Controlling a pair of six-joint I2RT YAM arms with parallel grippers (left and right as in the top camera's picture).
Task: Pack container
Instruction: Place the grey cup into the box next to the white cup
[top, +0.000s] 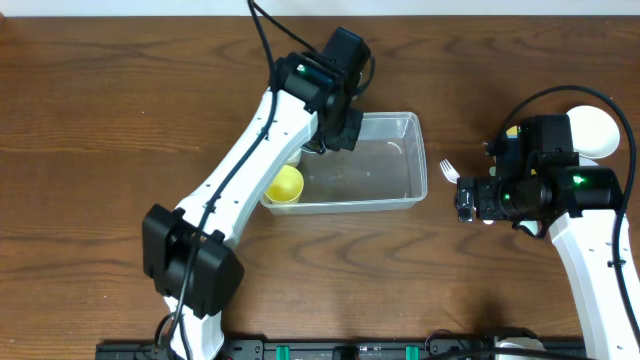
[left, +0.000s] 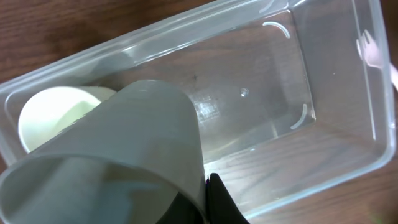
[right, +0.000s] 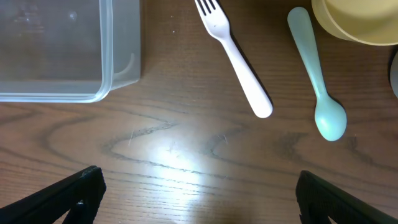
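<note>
The clear rectangular container (top: 405, 160) lies in the middle of the table. A yellow cup (top: 285, 185) sits inside its left end, and a white one shows in the left wrist view (left: 53, 115). My left gripper (top: 335, 135) hovers over the container's left half, shut on a pale grey cup (left: 124, 155) held tilted above the container (left: 261, 124). Two dark fingers show, pressed against the cup wall. My right gripper (top: 465, 197) is open and empty over bare table (right: 199, 199), just right of the container's corner (right: 118, 68).
A white fork (right: 233, 59) lies right of the container, also in the overhead view (top: 447, 170). A pale teal spoon (right: 317, 81) and a yellow bowl (right: 357, 18) lie beyond it. A white bowl (top: 595, 130) stands at the far right.
</note>
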